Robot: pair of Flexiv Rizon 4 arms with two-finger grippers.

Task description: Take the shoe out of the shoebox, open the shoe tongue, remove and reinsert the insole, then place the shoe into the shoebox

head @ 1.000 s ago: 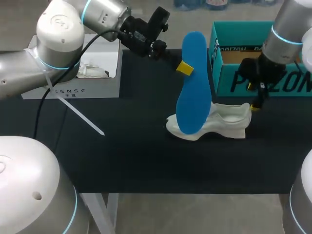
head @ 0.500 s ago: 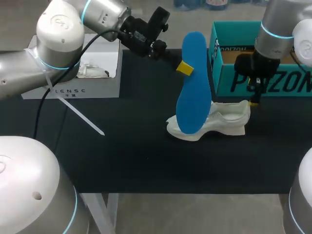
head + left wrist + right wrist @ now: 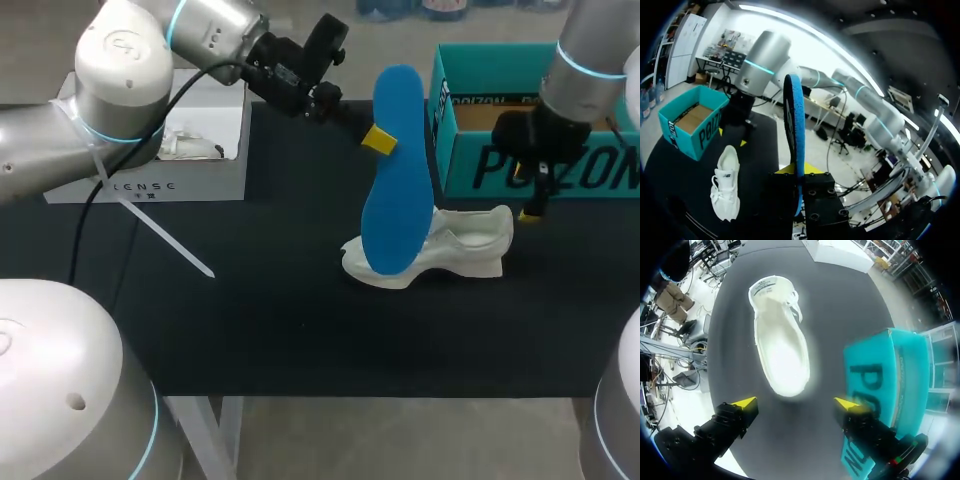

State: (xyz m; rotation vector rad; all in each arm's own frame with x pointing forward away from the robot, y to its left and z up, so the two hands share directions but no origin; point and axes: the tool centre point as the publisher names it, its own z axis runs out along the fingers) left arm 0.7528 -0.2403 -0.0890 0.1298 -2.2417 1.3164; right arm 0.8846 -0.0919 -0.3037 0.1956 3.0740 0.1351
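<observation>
The right gripper has drawn back from the heel of the white low-cut shoe, toward the open teal cardboard shoebox. Its fingers stand wide apart and hold nothing. The shoe sits on its sole on the black desk, just in front of the box, left free to take the insole again. The left gripper clamps the long blue foam insole, holding it upright over the shoe's front, not touching it.
</observation>
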